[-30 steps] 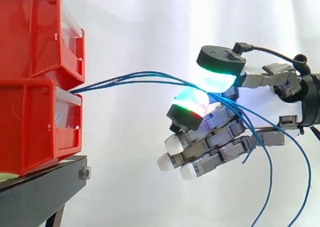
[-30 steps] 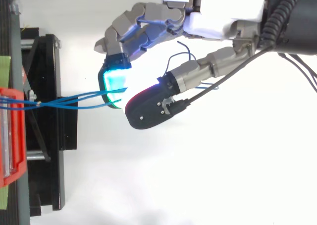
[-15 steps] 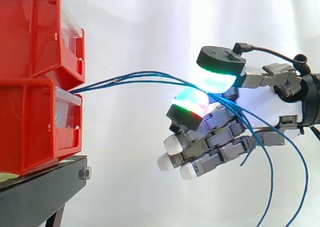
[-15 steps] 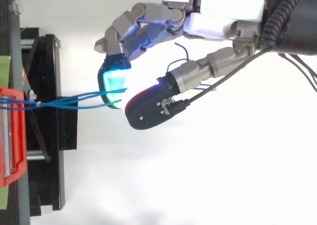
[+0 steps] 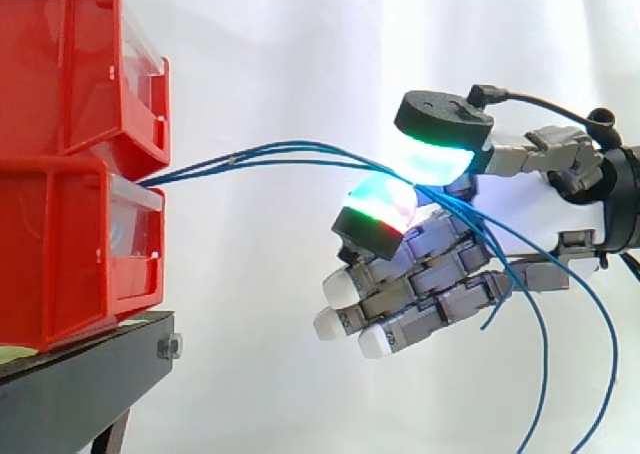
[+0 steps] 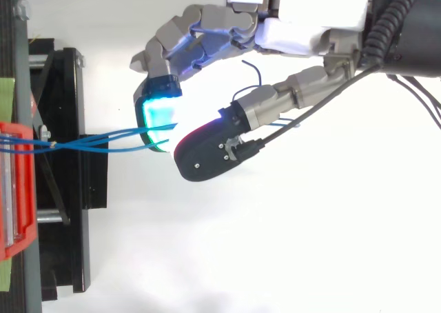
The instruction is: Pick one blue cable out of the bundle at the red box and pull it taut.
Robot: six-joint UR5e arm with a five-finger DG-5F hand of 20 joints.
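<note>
Brightness: you see both views brightly, evenly lit; the white curtain (image 5: 300,64) is nearly washed out.
Shadows: faint grey folds, upper centre of the side view.
Glow: fingertip pads (image 5: 435,160) shine cyan and green.

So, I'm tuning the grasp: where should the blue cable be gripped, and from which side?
On the free span of the blue cable, clear of the red box, from the side opposite it: it runs nearly level there, so the hand can pinch from above and below.
</note>
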